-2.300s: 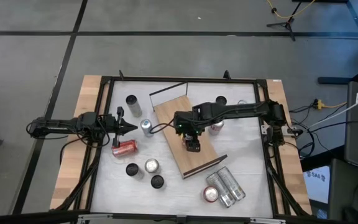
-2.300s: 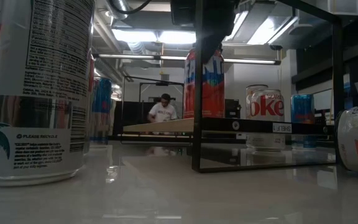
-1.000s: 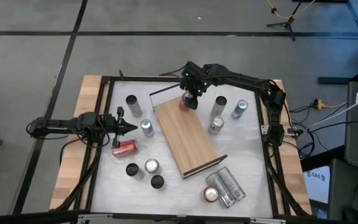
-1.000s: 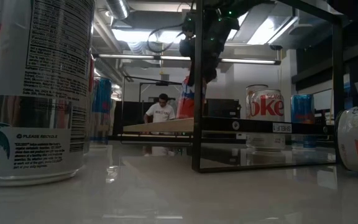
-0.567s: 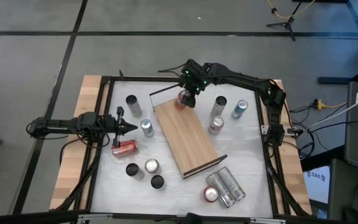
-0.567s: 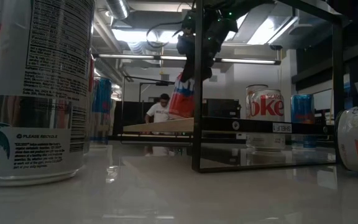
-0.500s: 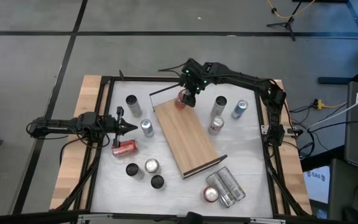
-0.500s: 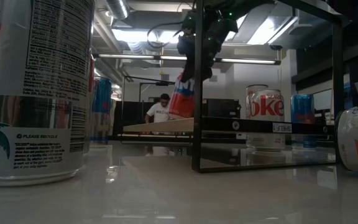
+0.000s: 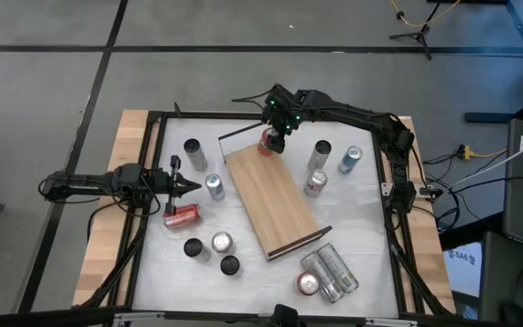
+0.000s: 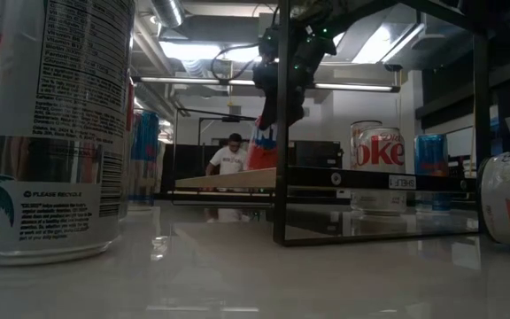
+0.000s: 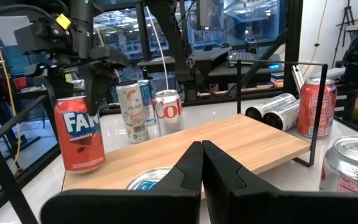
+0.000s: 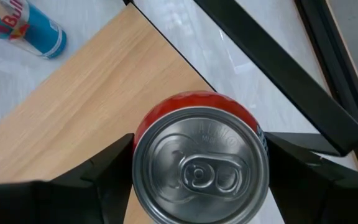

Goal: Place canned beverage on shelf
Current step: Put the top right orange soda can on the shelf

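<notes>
The right gripper (image 9: 273, 136) sits over the far end of the shelf, reaching in from the right side of the table. Its two dark fingers (image 12: 104, 171) stand on either side of a red aluminium drink can with a silver top (image 12: 199, 163). The fingers look to be against the can's sides, though the contact itself is hard to confirm from the wrist view; on balance the can reads as gripped. The can stands upright on the long light-brown wooden shelf board with dark edges (image 9: 273, 195), near the corner by the thin black rail (image 9: 243, 130). In the left wrist view the red can (image 11: 79, 132) rests with its base on the board, the right arm's gripper coming down on it from above.

The left gripper (image 9: 189, 186) waits at the left side of the white tabletop (image 9: 370, 227), its fingers pressed together and holding nothing. A small blue and silver can (image 9: 213, 185) stands just beside its tip, and a red can lying on its side (image 9: 182, 216) is near it.

Other cans stand or lie around the shelf: a tall silver can (image 9: 194, 153) to the left, two silver cans lying together (image 9: 328, 271) near the front right, and a blue slim can (image 9: 350, 159) at the right.
</notes>
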Tool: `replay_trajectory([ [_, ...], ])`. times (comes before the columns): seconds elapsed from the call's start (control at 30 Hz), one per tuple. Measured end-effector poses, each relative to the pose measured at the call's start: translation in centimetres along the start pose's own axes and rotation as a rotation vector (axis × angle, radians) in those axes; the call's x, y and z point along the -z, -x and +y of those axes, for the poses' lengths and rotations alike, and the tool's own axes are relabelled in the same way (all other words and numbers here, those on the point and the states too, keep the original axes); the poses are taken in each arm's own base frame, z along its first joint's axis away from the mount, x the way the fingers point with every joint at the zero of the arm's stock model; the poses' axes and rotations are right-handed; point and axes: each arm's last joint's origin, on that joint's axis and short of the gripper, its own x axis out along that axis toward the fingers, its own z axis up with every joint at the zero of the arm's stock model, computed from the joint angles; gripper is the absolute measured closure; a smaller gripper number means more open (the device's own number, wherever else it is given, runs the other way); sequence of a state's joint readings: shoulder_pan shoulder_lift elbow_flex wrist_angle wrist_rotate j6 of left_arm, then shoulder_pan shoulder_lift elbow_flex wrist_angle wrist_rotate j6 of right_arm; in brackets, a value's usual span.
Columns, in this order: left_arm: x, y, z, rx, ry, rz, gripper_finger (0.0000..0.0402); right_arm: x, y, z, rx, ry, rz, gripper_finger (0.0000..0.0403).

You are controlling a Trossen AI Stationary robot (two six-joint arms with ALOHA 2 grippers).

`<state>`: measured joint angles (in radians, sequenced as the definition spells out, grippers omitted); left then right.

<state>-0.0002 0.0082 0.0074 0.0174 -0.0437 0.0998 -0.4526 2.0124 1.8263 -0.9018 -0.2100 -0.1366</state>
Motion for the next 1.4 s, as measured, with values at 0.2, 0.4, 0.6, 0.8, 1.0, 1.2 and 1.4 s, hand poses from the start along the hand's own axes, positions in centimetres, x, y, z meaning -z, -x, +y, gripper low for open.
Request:
replay_trajectory([
  [0.2, 0.00, 0.00, 0.00, 0.000, 0.000, 0.000, 0.0401, 0.01, -0.26, -0.04, 0.001, -0.001, 0.004, 0.0105],
  [0.4, 0.00, 0.00, 0.00, 0.001, 0.001, 0.000, 0.0401, -0.04, -0.41, -0.06, 0.006, 0.001, -0.002, 0.0075],
  [0.6, 0.00, 0.00, 0.00, 0.001, 0.001, 0.000, 0.0401, 0.16, -1.06, -0.13, 0.007, -0.001, 0.016, 0.0057],
  [0.8, 0.00, 0.00, 0.00, 0.000, 0.002, 0.000, 0.0401, 0.11, -0.94, -0.17, 0.008, -0.001, 0.010, 0.0060],
  [1.0, 0.01, 0.00, 0.00, 0.001, 0.002, 0.000, 0.0401, 0.12, -0.87, -0.15, 0.007, -0.002, 0.012, 0.0061],
  [1.2, 0.00, 0.00, 0.00, 0.000, 0.002, 0.000, 0.0401, 0.08, -0.73, -0.10, -0.004, -0.002, 0.006, 0.0061],
  [1.4, 0.00, 0.00, 0.00, 0.001, 0.002, 0.000, 0.0401, 0.10, -0.65, -0.12, 0.008, -0.002, 0.009, 0.0061],
])
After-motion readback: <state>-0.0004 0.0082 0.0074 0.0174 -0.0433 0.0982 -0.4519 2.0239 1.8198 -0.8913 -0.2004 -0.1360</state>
